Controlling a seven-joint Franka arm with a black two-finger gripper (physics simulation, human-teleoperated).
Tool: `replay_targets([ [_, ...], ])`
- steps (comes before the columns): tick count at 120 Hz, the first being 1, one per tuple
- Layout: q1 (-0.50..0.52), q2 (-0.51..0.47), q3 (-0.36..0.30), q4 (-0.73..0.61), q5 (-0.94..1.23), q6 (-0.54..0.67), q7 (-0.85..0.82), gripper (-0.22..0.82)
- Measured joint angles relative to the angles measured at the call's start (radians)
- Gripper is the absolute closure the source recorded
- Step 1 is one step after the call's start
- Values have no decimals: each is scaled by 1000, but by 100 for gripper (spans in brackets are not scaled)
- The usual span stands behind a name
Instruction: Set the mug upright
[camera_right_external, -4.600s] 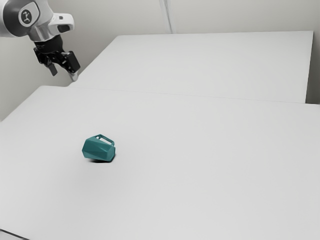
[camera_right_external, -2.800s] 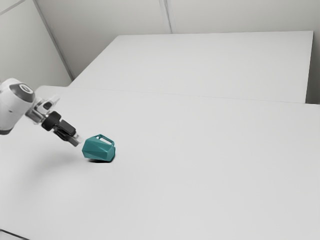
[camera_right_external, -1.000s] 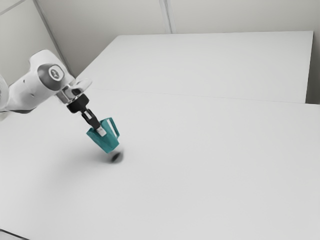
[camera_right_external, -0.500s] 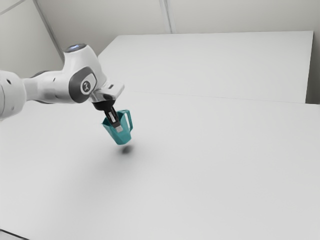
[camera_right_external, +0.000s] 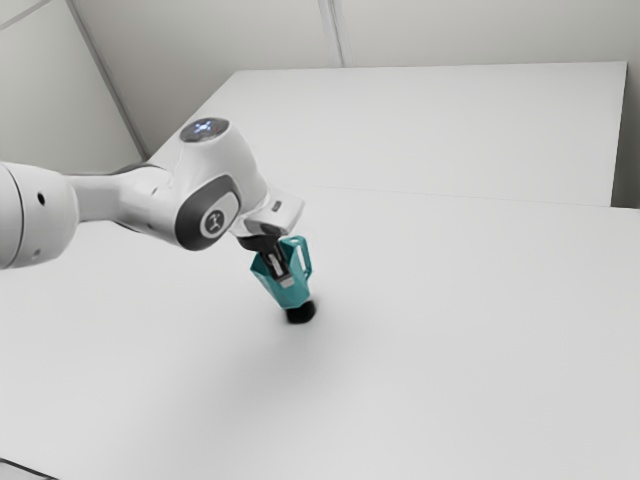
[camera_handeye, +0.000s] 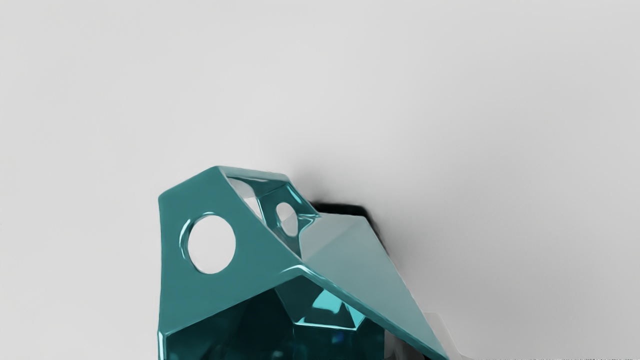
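Note:
The teal faceted mug leans a little in the exterior view, opening up and handle toward that view's right. My gripper is shut on its wall. A dark shadow lies close under the mug's base; whether the base touches the table is hard to tell. In the wrist view the mug shows its open mouth and its handle with round holes. There the gripper has one finger inside the mug and the other outside the wall, both partly hidden by it.
The white table extends around the mug on all sides. Behind it stands another pale flat surface, with walls farther back. A thin dark line crosses the exterior view's lower left corner.
Earlier the mug lay on its side with my gripper away from it. It was then gripped, lifted and turned mouth up, and has since moved toward the exterior view's right and lower.

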Motion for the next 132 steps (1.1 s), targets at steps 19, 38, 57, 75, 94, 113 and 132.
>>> replay_targets([
  [19,128,-21,0,-32,11,10,-54,79],
  [38,163,-50,-13,-68,15,14,-108,79],
  [57,119,-61,-26,-98,16,18,-158,79],
  [75,124,-60,-28,-121,16,26,-199,78],
  [94,122,-57,-30,-124,17,30,-234,78],
  [113,123,-52,-30,-124,14,28,-260,69],
  [132,121,-57,-30,-124,10,22,-275,35],
])
